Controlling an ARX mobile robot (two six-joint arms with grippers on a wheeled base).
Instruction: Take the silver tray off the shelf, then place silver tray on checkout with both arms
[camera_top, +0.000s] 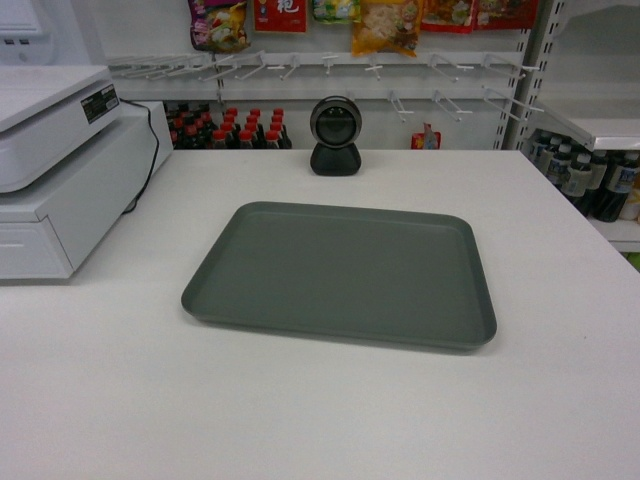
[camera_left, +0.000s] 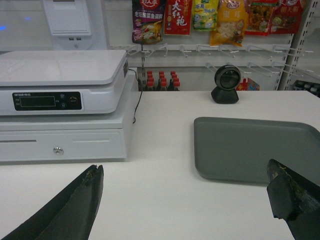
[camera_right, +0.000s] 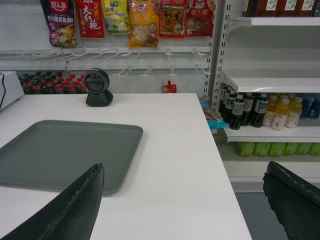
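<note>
The silver tray (camera_top: 340, 272) lies flat on the white checkout (camera_top: 320, 410), nothing on it. Neither arm shows in the head view. In the left wrist view my left gripper (camera_left: 185, 172) is open above bare counter, left of the silver tray (camera_left: 250, 147); its right finger (camera_left: 290, 200) sits near the tray's front edge. In the right wrist view my right gripper (camera_right: 185, 175) is open over the checkout's (camera_right: 170, 165) right edge, to the right of the silver tray (camera_right: 60, 150). A white shelf (camera_right: 272, 82) stands at the right.
A white cash register (camera_top: 60, 160) on its drawer stands at the counter's left. A black scanner (camera_top: 335, 135) sits at the far edge. Bottles (camera_right: 260, 110) fill the shelves on the right; snack bags (camera_top: 385, 25) hang on the back wall.
</note>
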